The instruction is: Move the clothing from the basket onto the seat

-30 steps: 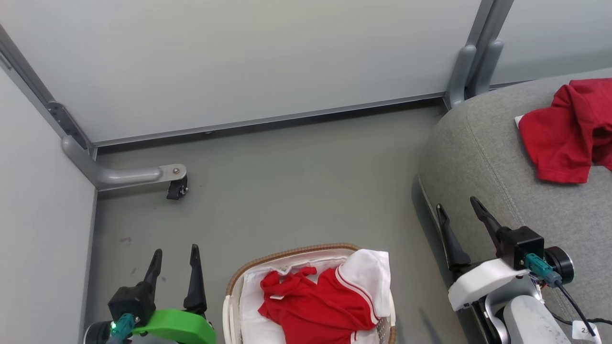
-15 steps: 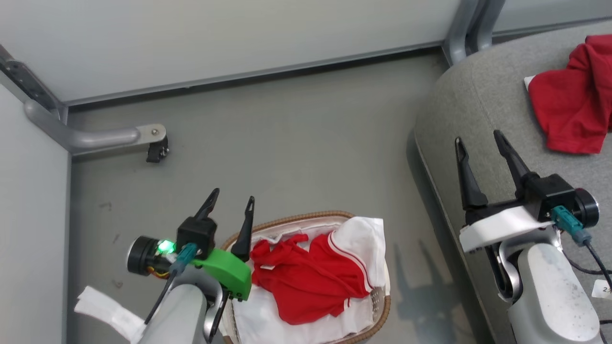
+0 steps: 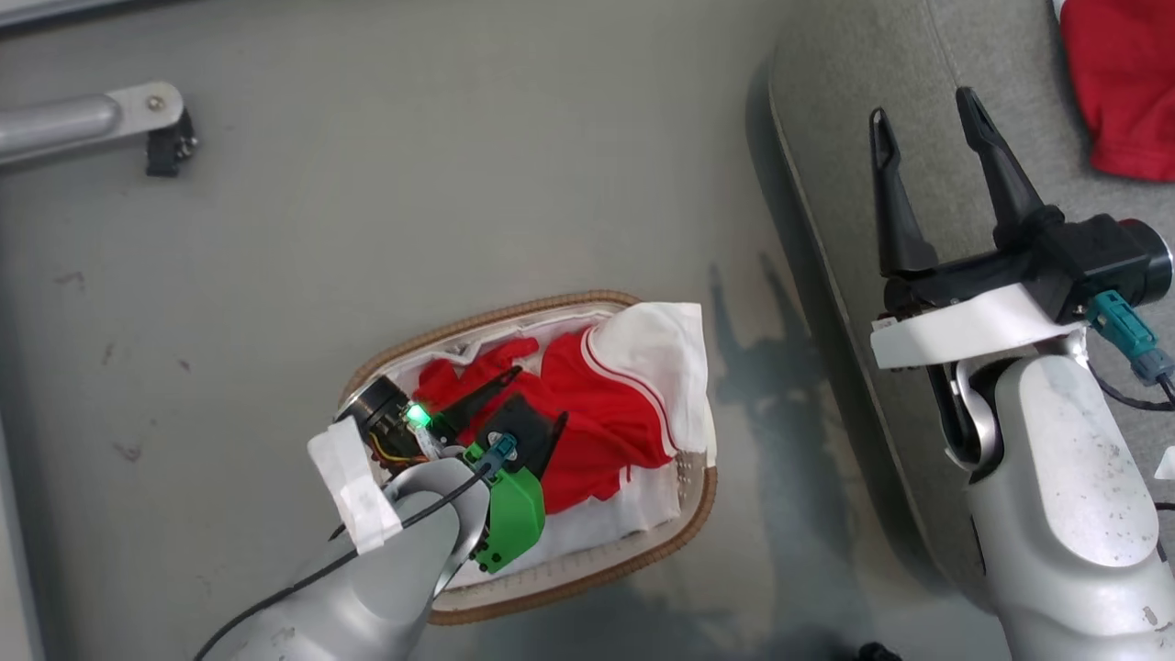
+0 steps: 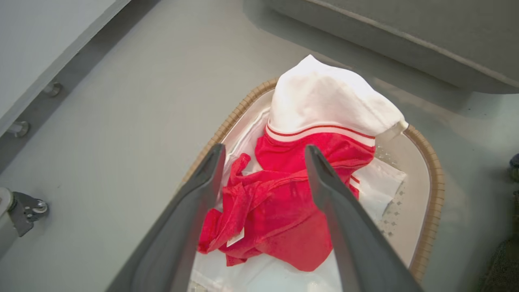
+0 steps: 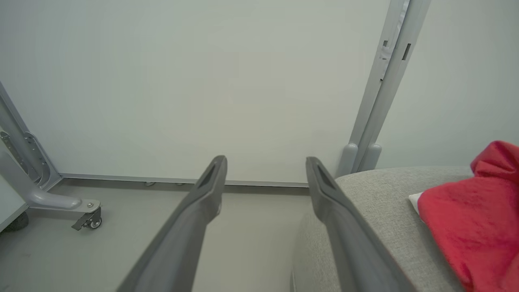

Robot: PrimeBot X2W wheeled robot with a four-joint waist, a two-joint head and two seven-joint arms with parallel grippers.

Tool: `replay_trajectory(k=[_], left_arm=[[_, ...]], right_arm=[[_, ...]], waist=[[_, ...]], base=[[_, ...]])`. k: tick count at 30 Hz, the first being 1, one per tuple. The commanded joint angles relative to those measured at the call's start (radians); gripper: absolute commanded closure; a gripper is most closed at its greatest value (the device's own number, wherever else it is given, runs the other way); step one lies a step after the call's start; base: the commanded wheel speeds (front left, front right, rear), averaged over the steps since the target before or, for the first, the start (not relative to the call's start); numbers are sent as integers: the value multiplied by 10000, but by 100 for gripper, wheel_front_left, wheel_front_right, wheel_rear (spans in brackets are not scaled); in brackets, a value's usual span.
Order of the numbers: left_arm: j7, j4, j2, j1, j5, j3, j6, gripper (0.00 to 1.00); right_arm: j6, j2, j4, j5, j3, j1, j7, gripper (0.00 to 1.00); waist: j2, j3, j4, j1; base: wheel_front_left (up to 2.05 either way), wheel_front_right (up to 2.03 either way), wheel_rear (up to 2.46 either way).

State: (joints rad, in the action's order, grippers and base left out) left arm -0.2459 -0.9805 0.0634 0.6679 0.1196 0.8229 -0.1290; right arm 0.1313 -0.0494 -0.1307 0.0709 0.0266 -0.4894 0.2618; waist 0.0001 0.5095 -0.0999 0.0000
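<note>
- Head view: the left end effector (image 3: 537,397), low beside the basket (image 3: 477,317) a second ago, now hangs over the clothing (image 3: 606,413) inside it, fingers apart. The camera has tipped down too. The right end effector (image 3: 923,106) waits, spread, above the seat (image 3: 826,92).
- Left wrist view: the fingers frame the red heap (image 4: 284,202); whether they touch it I cannot tell. A grab looks next.
- Right wrist view: one red garment (image 5: 466,219) already lies on the seat, clear of the empty fingers.
</note>
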Motion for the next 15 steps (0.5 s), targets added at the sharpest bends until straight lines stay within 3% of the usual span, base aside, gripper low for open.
replay_trajectory(k=[1, 8, 15], left_arm=[[50, -202, 163, 421, 157, 378, -23, 0], [722, -980, 667, 1543, 1264, 2617, -25, 0], [1007, -1149, 1184, 2440, 2267, 3887, -26, 0]], right_arm=[[-10, -19, 97, 46, 47, -255, 49, 0], [-10, -15, 419, 483, 410, -879, 48, 0], [-10, -14, 720, 802, 606, -1281, 49, 0]], waist=[[-1, 1636, -1017, 0], [-1, 2989, -1711, 0], [-1, 3872, -2179, 0]], base=[[0, 0, 0], [0, 0, 0], [0, 0, 0]])
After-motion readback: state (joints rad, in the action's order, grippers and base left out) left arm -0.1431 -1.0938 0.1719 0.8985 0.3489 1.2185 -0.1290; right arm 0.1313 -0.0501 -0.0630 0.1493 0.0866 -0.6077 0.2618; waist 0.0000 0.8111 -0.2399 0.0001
